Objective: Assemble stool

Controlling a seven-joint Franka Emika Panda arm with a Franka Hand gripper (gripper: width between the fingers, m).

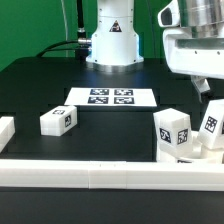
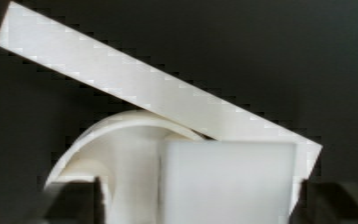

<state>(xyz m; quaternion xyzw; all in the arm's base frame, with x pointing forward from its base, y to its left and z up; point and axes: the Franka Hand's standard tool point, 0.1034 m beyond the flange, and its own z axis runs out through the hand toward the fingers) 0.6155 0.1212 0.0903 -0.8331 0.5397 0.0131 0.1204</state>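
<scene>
Leg [image 1: 58,120] shows b/w square tag [image 1: 64,122]; pincer [image 1: 203,88] grip: can't tell.

stool legs [image 1: 57,120] [image 1: 173,133] [image 1: 213,124]: 3 | seat [image 2: 114,145]: 1 | marker board [image 1: 112,97]: 1 | tags [image 1: 100,94] on it: 4 | border rails [image 1: 100,178] [image 1: 5,128]: 2

Black counter [image 1: 40,85]. The marker board [image 1: 112,97] lies flat at centre. One leg [image 1: 58,120] lies on its side toward the exterior view's left. A second leg [image 1: 173,133] stands at the right, its base in the white seat behind the white rail [image 1: 100,178] that borders the near edge.
</scene>
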